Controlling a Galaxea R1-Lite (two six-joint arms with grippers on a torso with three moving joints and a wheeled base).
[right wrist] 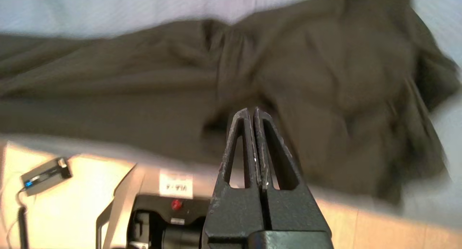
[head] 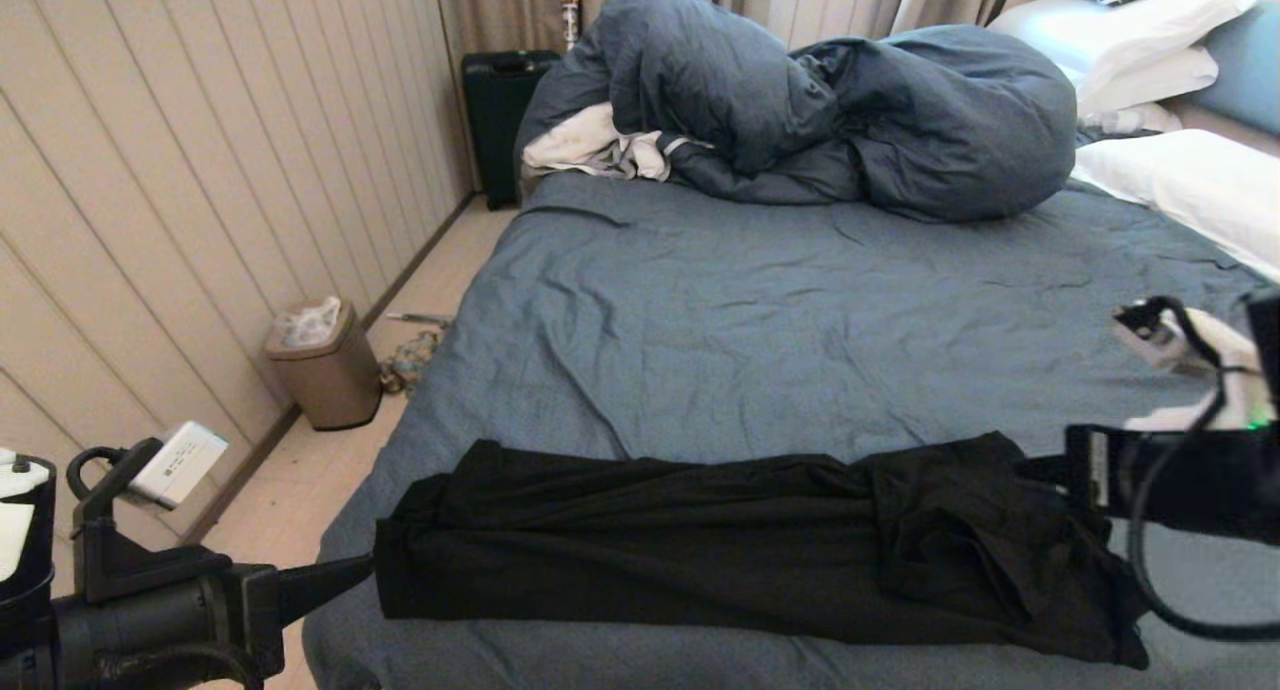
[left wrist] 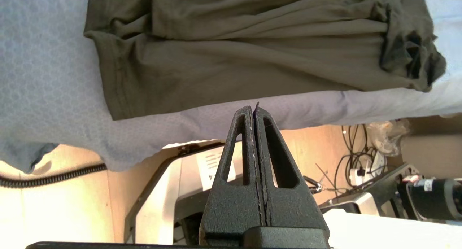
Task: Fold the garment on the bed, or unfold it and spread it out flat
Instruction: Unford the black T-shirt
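Note:
The garment (head: 700, 540) is a black T-shirt folded into a long narrow band along the near edge of the bed (head: 750, 320). Its right end is bunched and its print is hidden. My left gripper (head: 368, 567) is shut and empty, its tip just off the band's left end. In the left wrist view this gripper (left wrist: 253, 106) hangs over the sheet edge, a little short of the garment (left wrist: 234, 61). My right gripper (head: 1025, 465) sits at the bunched right end. In the right wrist view it (right wrist: 252, 110) is shut above the garment (right wrist: 325, 79), holding nothing that I can see.
A puffy slate-blue duvet (head: 850, 110) is heaped at the far side, with a white-grey cloth (head: 590, 145) beside it and white pillows (head: 1190, 180) on the right. On the floor to the left stand a bin (head: 325, 365) and a black case (head: 500, 120) by the panelled wall.

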